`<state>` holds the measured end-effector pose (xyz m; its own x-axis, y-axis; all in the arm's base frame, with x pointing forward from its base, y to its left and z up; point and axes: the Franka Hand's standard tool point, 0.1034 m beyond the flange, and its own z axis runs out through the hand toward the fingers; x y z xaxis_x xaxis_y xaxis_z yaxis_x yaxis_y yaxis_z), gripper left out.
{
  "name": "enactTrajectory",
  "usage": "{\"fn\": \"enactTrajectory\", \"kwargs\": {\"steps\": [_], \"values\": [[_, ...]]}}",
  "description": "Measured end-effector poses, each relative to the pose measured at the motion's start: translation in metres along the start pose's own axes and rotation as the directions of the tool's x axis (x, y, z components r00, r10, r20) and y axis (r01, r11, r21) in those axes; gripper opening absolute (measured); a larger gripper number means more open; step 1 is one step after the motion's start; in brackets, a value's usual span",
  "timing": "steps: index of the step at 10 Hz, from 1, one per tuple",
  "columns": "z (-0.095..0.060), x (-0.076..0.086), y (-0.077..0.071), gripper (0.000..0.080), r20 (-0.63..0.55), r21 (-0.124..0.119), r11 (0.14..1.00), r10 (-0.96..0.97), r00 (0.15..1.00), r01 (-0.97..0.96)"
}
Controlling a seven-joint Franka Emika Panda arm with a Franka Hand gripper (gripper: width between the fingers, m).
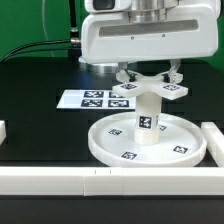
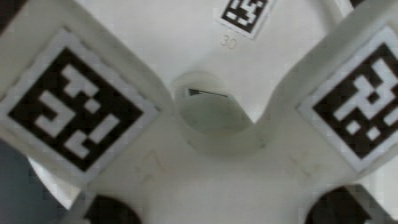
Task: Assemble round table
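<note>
White bars (image 1: 60, 182) edged the black table (image 1: 30, 110) closest to the exterior camera, one running along the front and a short piece at the exterior view's right. Just behind the front bar sat the round disc (image 1: 146, 141), rim up, tags on its face. Leg (image 1: 146, 115) stood upright on the disc's middle, a tag on its side. Cross-shaped foot (image 1: 150, 89) sat level at the top of the leg, its tagged arms spreading outward. Gripper (image 1: 149, 72) hung directly over it, fingers coming down on either side of the foot's hub and clamped on it, as far as I could judge. Marker board (image 1: 92, 99) lay flat behind, toward the exterior view's left. Wrist view: foot (image 2: 196, 140) filled nearly everything, two tagged arms forking apart around a pale central hub; fingertips not distinguishable there.
</note>
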<state>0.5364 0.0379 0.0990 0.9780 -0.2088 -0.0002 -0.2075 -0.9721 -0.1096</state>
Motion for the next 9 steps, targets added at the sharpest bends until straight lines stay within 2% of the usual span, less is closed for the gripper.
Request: {"fn": "enactTrajectory", "kwargs": {"steps": [2, 5, 6, 9], "values": [[0.0, 0.0004, 0.0, 0.0445, -0.022, 0.03, 0.978, 0.206, 0.978, -0.205], [0.0001, 0.0008, -0.0003, 0.0445, -0.026, 0.041, 0.891, 0.454, 0.891, -0.453], [0.0001, 0.0011, -0.0004, 0.0445, -0.021, 0.047, 0.847, 0.53, 0.848, -0.529], [0.0001, 0.0024, -0.0005, 0.0445, -0.002, 0.065, 0.62, 0.783, 0.621, -0.782]]}}
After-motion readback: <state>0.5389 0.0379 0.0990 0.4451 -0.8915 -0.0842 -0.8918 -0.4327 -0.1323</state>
